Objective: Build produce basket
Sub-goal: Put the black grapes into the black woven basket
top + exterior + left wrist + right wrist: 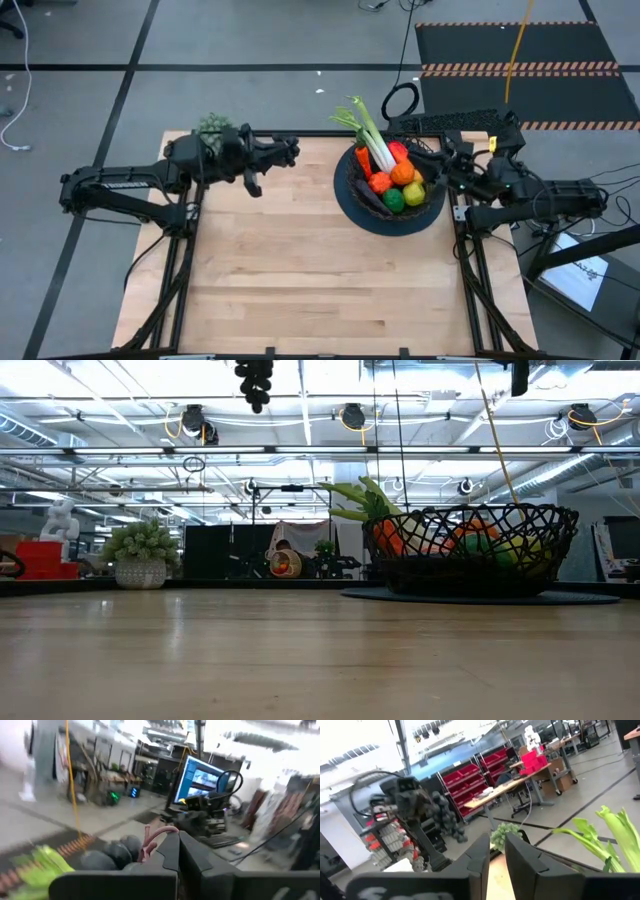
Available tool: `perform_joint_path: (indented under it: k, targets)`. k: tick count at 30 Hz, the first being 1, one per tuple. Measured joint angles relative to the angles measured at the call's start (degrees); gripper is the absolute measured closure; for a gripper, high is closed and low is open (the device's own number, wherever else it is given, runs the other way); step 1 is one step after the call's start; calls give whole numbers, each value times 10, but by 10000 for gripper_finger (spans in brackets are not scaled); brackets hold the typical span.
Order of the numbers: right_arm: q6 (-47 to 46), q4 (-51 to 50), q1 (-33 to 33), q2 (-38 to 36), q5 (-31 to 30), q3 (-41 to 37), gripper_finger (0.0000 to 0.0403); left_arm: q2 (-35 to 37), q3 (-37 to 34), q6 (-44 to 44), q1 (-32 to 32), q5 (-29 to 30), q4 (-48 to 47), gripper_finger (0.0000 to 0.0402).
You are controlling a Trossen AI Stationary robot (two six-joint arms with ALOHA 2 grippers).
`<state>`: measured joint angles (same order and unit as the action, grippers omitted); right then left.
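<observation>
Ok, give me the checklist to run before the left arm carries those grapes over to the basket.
1. Grapes gripped by the left gripper: ok, the fingers are shut on the stem.
2. Grapes lifted clear of the table: ok, the low view shows them hanging high above it.
3. Basket upright and resting on the table: ok.
4. Free spot among the produce in the basket: cannot tell; the leek and other pieces fill much of it.
5. Right gripper out of the drop path: not ok, it is high above the basket's right side.
</observation>
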<state>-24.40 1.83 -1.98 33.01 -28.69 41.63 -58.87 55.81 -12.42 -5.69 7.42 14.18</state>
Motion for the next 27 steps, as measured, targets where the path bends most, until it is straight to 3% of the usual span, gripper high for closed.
perform_joint_path:
  k: [4, 13, 19, 27]
  targets:
    - [2, 1, 0, -13, 0, 0, 358, 0, 0, -93, 0, -1, -17, 401]
    - [82, -14, 0, -16, 1, 0, 378, -44, 1, -149, -5, 1, 24, 401]
    - [138, -25, 0, -16, 2, 0, 395, -144, 68, -153, -18, 1, 25, 401]
    - [198, -53, 0, -21, 1, 0, 402, -317, 219, -157, -46, -35, 24, 401]
